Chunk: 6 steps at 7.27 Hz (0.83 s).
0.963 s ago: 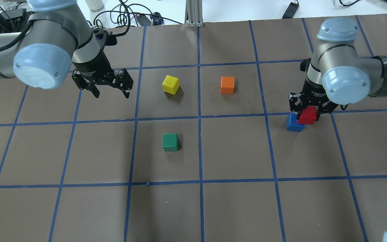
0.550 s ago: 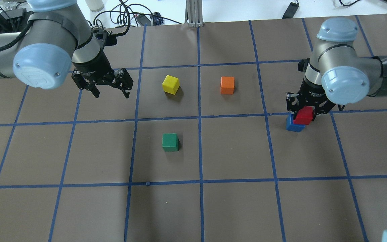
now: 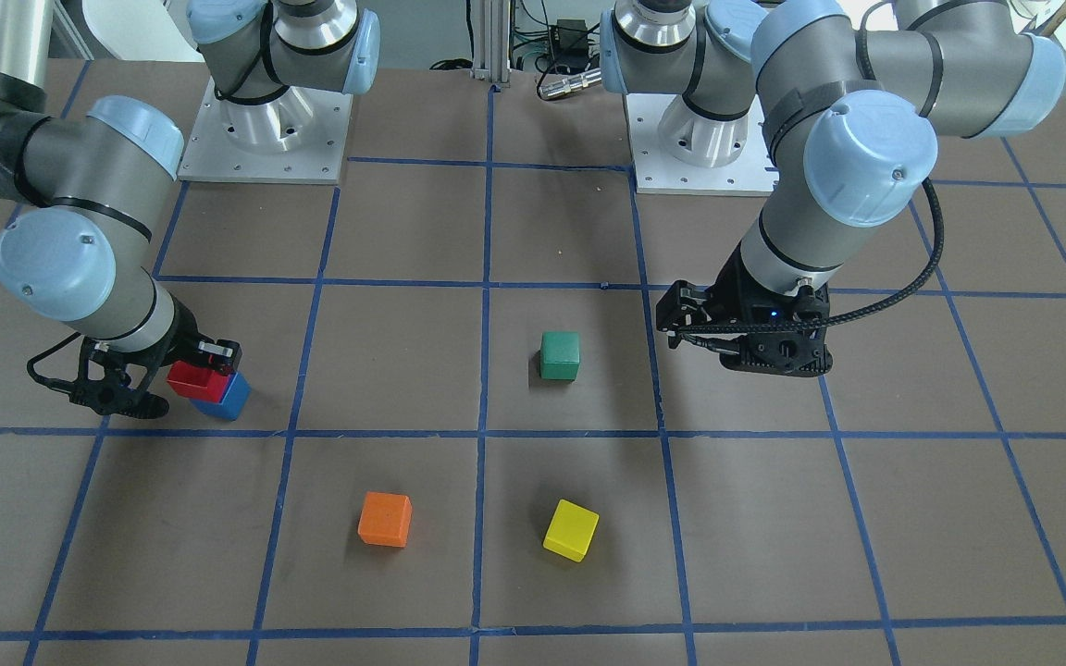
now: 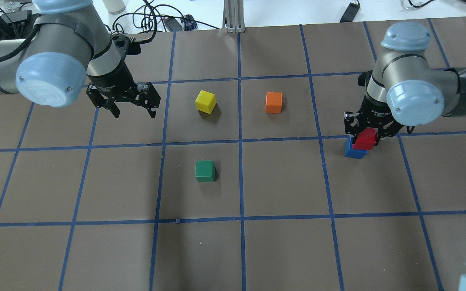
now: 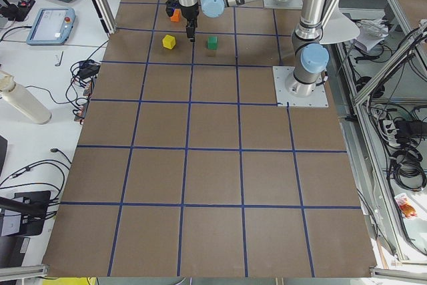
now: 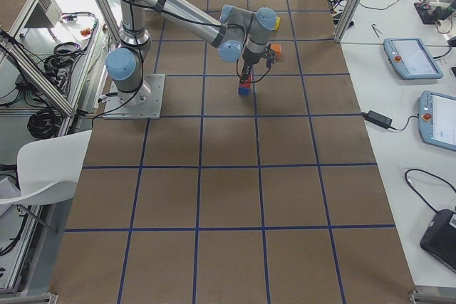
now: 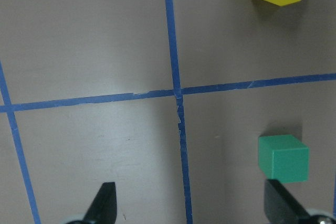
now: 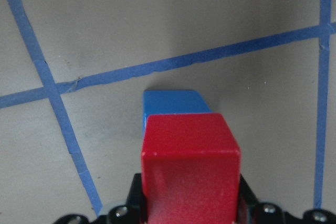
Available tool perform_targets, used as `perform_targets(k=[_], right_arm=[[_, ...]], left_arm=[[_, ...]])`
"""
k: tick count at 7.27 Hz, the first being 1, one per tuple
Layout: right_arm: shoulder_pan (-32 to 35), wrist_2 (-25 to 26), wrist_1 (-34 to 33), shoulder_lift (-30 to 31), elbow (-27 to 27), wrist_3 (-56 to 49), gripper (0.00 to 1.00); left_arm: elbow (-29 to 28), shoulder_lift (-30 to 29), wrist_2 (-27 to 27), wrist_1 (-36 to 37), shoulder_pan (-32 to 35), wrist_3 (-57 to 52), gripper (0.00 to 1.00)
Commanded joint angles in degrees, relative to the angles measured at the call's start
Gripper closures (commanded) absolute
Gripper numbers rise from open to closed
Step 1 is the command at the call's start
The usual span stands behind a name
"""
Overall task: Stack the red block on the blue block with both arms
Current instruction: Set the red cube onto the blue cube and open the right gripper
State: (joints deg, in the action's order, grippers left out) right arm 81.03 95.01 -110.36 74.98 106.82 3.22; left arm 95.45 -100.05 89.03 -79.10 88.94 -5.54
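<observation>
Red block point(image 4: 365, 140) — clamped, right end effector point(image 4: 367, 137)

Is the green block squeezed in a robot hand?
No, the green block sits by itself, well apart from the open left gripper.

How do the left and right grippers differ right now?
The left gripper is open; the right gripper is shut on the red block. The left gripper holds nothing and hangs over bare table, near the yellow block; the right gripper holds its block over the blue block. Shared: both are black two-finger grippers pointing down at the table.
</observation>
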Motion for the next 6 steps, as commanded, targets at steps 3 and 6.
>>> perform_targets(k=[3,6], right_arm=[[0.0,-0.09,0.49,-0.01,0.05,-0.05,0.0],[0.09,-0.01,0.67,0.69,-0.38,0.12,0.0]], left_arm=[[0.0,-0.06,0.0,0.0,0.0,0.0,0.0],[0.0,-0.06,0.0,0.0,0.0,0.0,0.0]])
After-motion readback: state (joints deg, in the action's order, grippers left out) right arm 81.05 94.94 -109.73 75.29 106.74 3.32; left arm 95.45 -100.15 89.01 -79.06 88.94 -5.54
